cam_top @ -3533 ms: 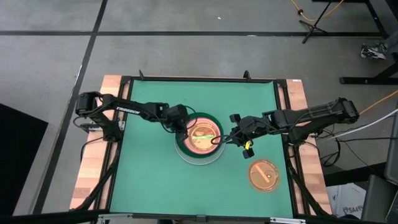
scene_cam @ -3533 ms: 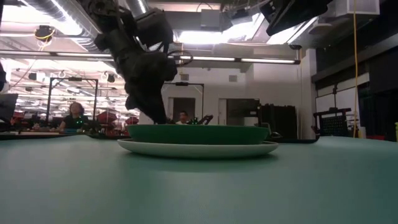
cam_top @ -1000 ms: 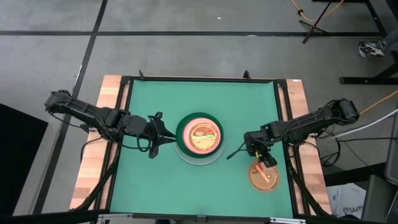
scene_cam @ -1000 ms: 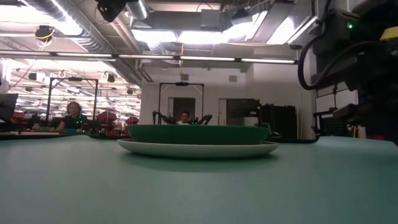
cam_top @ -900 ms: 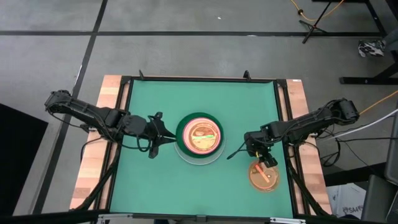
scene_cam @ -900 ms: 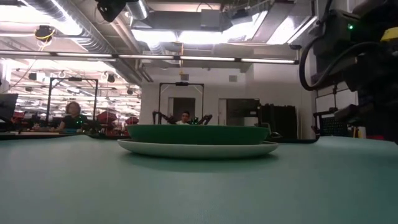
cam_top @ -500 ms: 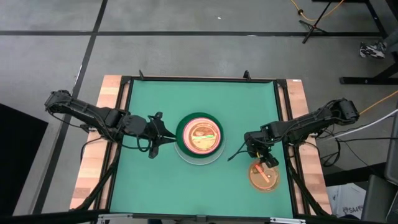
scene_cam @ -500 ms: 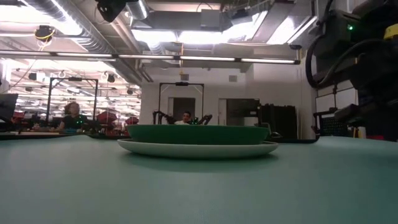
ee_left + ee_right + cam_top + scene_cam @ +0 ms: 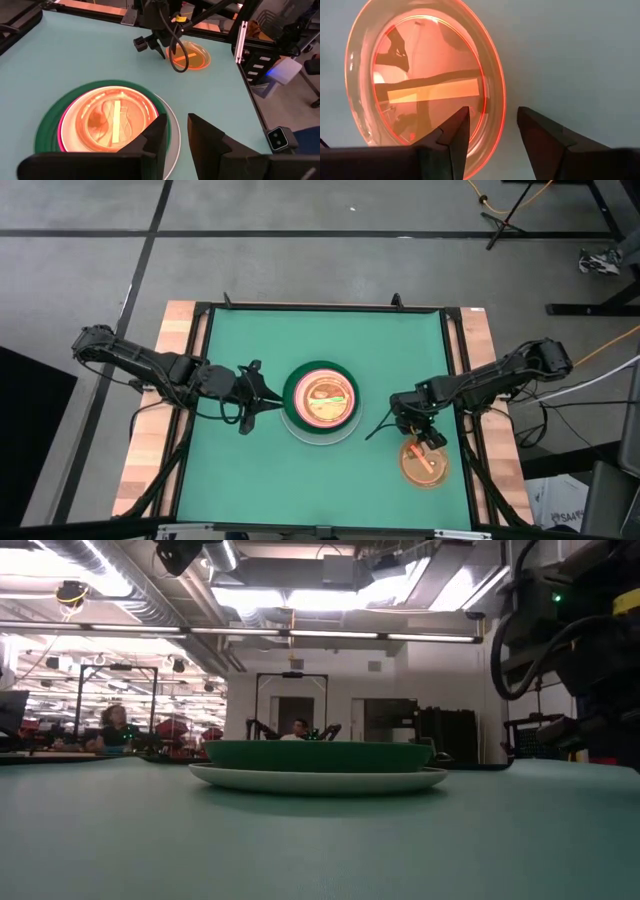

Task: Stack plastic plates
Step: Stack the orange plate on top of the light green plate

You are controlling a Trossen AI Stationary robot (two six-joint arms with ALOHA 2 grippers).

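A stack of plates (image 9: 318,764) stands on the green table (image 9: 300,850), centre frame. The bottom plate (image 9: 318,779) is pale and wide; a dark green plate (image 9: 318,755) sits on it, its rim narrower. Anything above the green rim is hidden at this level. A dark robot arm (image 9: 575,650) hangs at the right edge; its fingers cannot be made out. Seated people (image 9: 113,725) show in the room behind.

I see open green mat (image 9: 250,480) all round the central plate stack (image 9: 321,401), the left gripper (image 9: 262,392) parked just beside it, and the right gripper (image 9: 425,442), apparently spread, crowding the orange plate (image 9: 425,464).
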